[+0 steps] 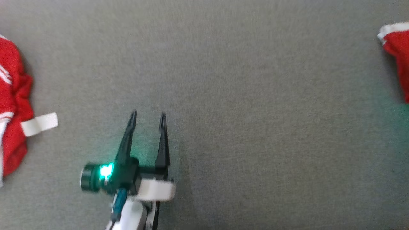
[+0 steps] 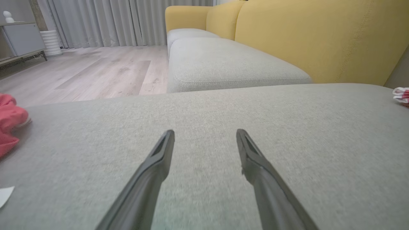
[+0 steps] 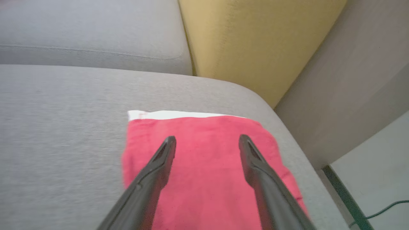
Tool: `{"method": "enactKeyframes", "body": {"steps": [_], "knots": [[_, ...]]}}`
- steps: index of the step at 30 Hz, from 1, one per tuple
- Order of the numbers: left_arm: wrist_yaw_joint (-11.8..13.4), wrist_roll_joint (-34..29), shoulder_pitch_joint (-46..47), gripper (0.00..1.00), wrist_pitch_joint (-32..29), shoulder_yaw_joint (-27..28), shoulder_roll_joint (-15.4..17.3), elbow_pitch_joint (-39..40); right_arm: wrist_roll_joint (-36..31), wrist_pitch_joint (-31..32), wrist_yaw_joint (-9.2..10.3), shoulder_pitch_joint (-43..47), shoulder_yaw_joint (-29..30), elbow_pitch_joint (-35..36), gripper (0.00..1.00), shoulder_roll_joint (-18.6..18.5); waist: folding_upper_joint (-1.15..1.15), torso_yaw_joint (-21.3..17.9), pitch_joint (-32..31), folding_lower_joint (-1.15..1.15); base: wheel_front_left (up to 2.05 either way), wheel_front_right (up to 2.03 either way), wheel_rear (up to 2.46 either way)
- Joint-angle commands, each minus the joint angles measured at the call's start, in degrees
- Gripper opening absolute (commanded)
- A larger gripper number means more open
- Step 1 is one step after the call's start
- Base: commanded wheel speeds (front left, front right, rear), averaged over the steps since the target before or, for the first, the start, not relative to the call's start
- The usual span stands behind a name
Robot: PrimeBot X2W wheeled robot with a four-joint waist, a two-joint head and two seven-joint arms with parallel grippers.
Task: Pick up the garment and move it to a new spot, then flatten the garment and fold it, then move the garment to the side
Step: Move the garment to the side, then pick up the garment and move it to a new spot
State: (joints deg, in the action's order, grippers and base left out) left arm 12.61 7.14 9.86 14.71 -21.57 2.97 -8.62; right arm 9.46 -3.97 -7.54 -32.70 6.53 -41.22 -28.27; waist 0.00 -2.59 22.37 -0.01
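A crumpled red garment with white stripes [image 1: 12,95] lies at the left edge of the grey cushion [image 1: 239,95], with a white strip [image 1: 40,124] sticking out of it. In the left wrist view the crumpled garment [image 2: 9,124] sits far left. My left gripper [image 1: 148,114] [image 2: 205,134] stands open over bare cushion, to the right of the garment and apart from it. A second red garment with a white edge [image 1: 397,54] [image 3: 204,191] lies folded flat near the cushion's right corner. My right gripper [image 3: 207,138] is open above it, with nothing between its fingers.
The yellow sofa back [image 2: 319,38] [image 3: 255,41] rises behind the cushion. Another grey seat cushion [image 2: 223,64] lies beyond, with wooden floor [image 2: 96,70] to its left. In the right wrist view the cushion's edge [image 3: 300,150] drops off beside the folded garment, with a cable [image 3: 380,210] on the floor below.
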Motion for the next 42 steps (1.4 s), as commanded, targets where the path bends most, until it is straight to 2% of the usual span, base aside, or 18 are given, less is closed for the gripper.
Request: {"method": "enactKeyframes", "body": {"steps": [1, 6, 11, 15, 18, 24, 28, 42], "knots": [[0.1, 0.4, -2.1, 1.00, 0.3, 2.1, -0.1, 0.8, -0.4, -1.5, 0.05, 3.1, -1.9, 2.6, 1.00, 0.7, 0.00, 0.5, -5.3, 0.01, 0.00, 0.00, 0.00], [-0.6, 1.7, -5.1, 1.00, 0.3, 3.2, -0.1, -1.2, 2.8, -5.6, 0.05, 9.7, -7.9, 4.9, 1.00, 8.4, 0.00, 1.5, -12.6, 0.01, 0.00, 0.00, 0.00], [-1.2, 3.6, -9.0, 1.00, 0.3, 5.4, -0.1, -2.6, 7.2, -10.0, 0.05, 17.4, -17.2, 5.8, 1.00, 14.9, 0.00, 1.9, -19.8, 0.01, 0.00, 0.00, 0.00], [-1.5, 3.9, -11.2, 1.00, 0.3, 6.5, -0.1, -2.7, 9.1, -10.9, 0.05, 21.1, -19.5, 6.3, 1.00, 18.3, 0.00, 1.9, -23.1, 0.01, 0.00, 0.00, 0.00], [-1.6, 3.9, -12.9, 1.00, 0.3, 7.5, -0.1, -2.8, 8.0, -11.0, 0.05, 24.2, -19.0, 10.6, 1.00, 20.6, 0.00, 1.8, -25.2, 0.01, 0.00, 0.00, 0.00], [-1.7, 3.2, -15.4, 1.00, 0.3, 9.8, -0.1, -3.0, 1.8, -11.0, 0.05, 29.8, -17.8, 19.1, 1.00, 22.8, 0.00, 1.0, -28.0, 0.01, 0.00, 0.00, 0.00], [-1.8, 2.7, -16.9, 1.00, 0.3, 11.1, -0.1, -3.5, -0.4, -11.0, 0.05, 32.5, -17.8, 22.2, 1.00, 23.4, 0.00, 0.9, -29.5, 0.01, 0.00, 0.00, 0.00], [-2.0, 2.0, -17.9, 1.00, 0.3, 12.8, -0.1, -5.0, -2.4, -11.0, 0.05, 35.9, -16.2, 24.1, 1.00, 24.7, 0.00, 1.8, -31.0, 0.01, 0.00, 0.00, 0.00]]}}
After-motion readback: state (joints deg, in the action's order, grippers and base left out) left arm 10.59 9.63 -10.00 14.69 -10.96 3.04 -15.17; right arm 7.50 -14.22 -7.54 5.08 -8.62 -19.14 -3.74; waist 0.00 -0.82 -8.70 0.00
